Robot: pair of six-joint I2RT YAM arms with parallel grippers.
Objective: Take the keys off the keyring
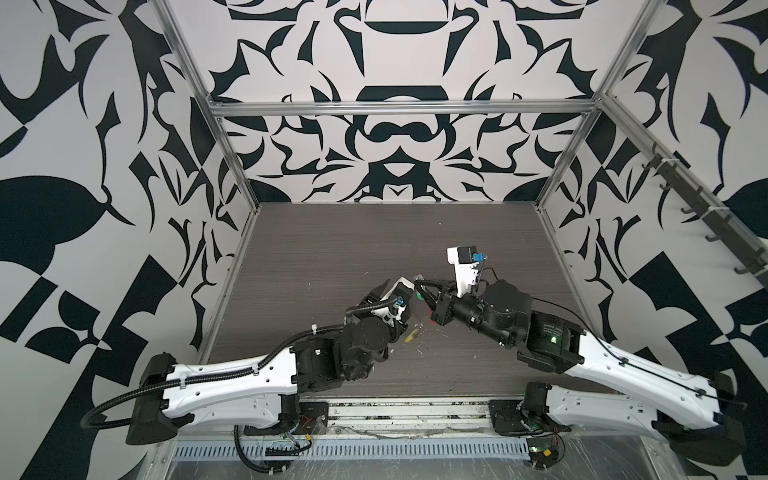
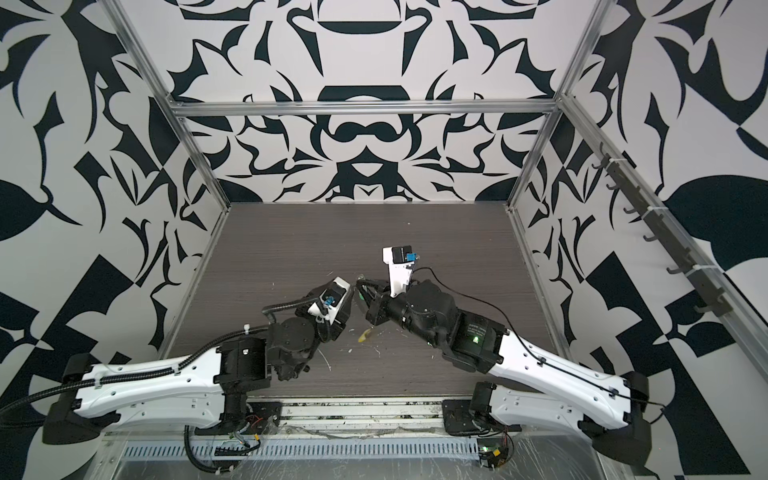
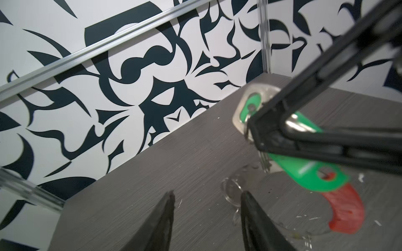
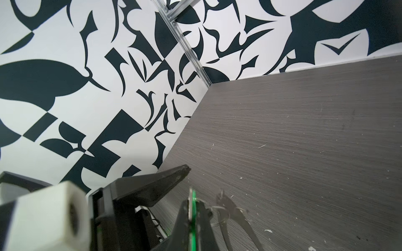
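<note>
**Right arm has the green key pinched, left stands empty**

I've got both arms folded in toward the middle of the table (image 1: 311, 249), with the wrists almost nose to nose above it. My right gripper (image 3: 253, 130) is clenched on the green-tagged key (image 3: 304, 171). Its fingers point across at the left arm, and the wrist is rolled so its camera stands up and away.

The keyring (image 3: 352, 208) threads its red section through the hole in the tag. Its thin hoop blurs past one finger (image 3: 252, 217) of my left gripper (image 3: 207, 194), and I can't tell whether they touch. That left gripper is parted with nothing between the jaws, angled toward the far wall.

The yellow-tagged key (image 1: 410, 336) hangs down from the keyring, below the two wrists.
</note>
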